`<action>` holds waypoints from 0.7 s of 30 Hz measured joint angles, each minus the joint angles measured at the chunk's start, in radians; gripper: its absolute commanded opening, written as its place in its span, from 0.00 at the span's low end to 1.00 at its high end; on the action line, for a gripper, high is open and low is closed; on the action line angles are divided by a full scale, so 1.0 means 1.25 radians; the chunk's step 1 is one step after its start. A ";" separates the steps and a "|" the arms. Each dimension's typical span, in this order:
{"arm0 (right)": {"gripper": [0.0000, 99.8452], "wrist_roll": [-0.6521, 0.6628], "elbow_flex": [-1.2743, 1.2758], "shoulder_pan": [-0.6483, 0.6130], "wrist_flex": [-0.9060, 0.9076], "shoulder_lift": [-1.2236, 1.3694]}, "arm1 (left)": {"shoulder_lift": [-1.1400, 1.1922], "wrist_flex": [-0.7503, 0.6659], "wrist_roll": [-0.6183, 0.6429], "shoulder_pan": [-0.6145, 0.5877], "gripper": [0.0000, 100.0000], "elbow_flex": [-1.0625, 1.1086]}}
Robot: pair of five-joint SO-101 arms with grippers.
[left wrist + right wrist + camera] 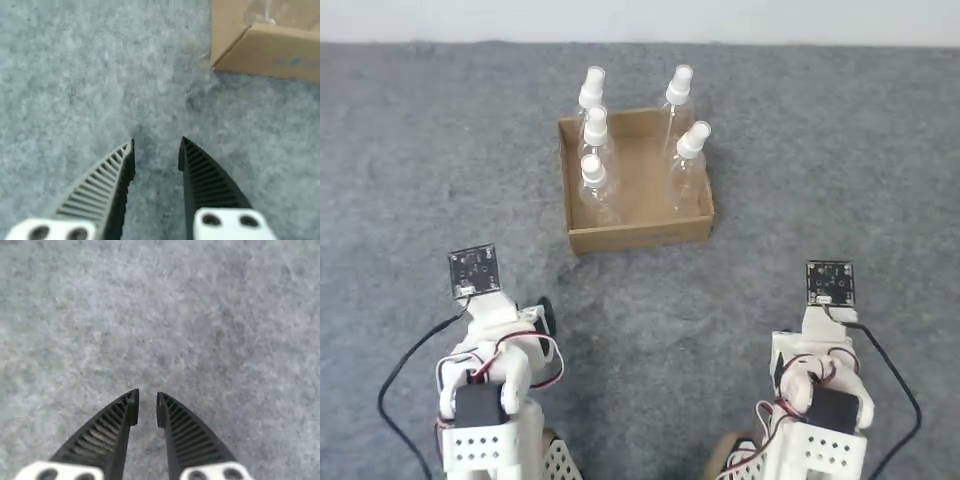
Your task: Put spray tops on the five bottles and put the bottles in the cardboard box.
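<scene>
Bottles (pixel 601 195), five with spray tops (pixel 592 166), upright in one cardboard box (pixel 640 236)

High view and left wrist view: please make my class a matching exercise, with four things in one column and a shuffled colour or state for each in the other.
Things:
1 cardboard box
2 spray tops
3 left gripper
4 table cover

Colour or state:
a white
b open and empty
c grey
d brown

Pairs: 1-d, 2-a, 3-b, 4-c
</scene>
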 measured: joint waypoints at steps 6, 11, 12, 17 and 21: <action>0.01 0.000 0.000 0.006 0.005 0.000 | 0.000 0.010 0.000 0.001 0.13 0.000; 0.01 0.001 0.000 0.006 0.005 0.000 | 0.000 0.010 0.000 0.001 0.13 0.000; 0.01 0.001 0.000 0.006 0.005 0.000 | 0.000 0.010 0.000 0.001 0.13 0.000; 0.01 0.001 0.000 0.006 0.005 0.000 | 0.000 0.010 0.000 0.001 0.13 0.000; 0.01 0.001 0.000 0.006 0.005 0.000 | 0.000 0.010 0.000 0.001 0.13 0.000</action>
